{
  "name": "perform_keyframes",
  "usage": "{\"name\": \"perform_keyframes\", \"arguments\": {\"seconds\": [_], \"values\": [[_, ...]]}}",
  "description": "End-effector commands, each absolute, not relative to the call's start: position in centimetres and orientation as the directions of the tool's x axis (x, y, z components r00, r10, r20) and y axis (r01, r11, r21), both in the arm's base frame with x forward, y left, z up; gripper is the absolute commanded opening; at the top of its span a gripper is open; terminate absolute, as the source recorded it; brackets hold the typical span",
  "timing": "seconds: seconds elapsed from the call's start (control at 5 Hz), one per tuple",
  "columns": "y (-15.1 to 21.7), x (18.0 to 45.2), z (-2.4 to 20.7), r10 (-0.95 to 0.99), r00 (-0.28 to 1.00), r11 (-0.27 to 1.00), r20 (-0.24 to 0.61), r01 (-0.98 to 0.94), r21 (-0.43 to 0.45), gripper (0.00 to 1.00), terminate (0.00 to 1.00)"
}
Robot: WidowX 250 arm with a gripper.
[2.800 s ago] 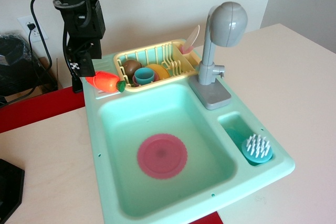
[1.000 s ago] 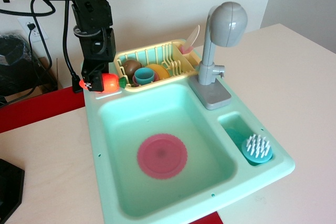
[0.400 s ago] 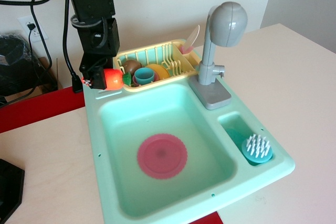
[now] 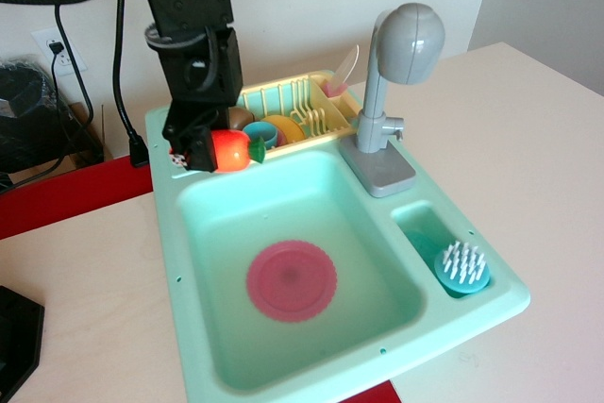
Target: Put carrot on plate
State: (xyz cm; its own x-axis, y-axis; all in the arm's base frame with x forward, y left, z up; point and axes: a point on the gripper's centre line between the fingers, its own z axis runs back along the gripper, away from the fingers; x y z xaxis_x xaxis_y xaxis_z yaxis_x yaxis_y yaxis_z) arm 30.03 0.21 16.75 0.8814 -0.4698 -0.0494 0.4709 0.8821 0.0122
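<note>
The carrot (image 4: 232, 151), orange with a green stem tip pointing right, is held in my gripper (image 4: 209, 151), which is shut on it. It hangs in the air above the back left corner of the sink basin. The black arm rises from it toward the upper left. The red-pink plate (image 4: 292, 279) with a ridged rim lies flat on the bottom of the basin, below and to the right of the carrot, with nothing on it.
The mint-green toy sink (image 4: 189, 327) fills the table's middle. A yellow dish rack (image 4: 311, 110) at its back holds a teal cup (image 4: 267, 131), an orange-yellow dish and a brown round toy. A grey faucet (image 4: 401, 54) stands at the back right. A teal brush (image 4: 462, 267) sits in the side compartment.
My gripper closed on the carrot at the sink's back left ledge, lifted it, and has carried it rightward and forward over the basin's corner.
</note>
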Motion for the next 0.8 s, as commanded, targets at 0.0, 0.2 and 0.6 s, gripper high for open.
{"name": "perform_keyframes", "arguments": {"seconds": [0.0, 0.2, 0.6], "values": [[-1.8, 31.8, 16.0, -0.478, 0.878, 0.878, -0.028, 0.478, 0.010, 0.00, 0.00], [-1.9, 32.5, 14.2, -0.466, 0.883, 0.884, -0.046, 0.467, -0.005, 0.00, 0.00], [-2.3, 33.2, 12.6, -0.476, 0.878, 0.879, -0.043, 0.475, -0.033, 0.00, 0.00]]}}
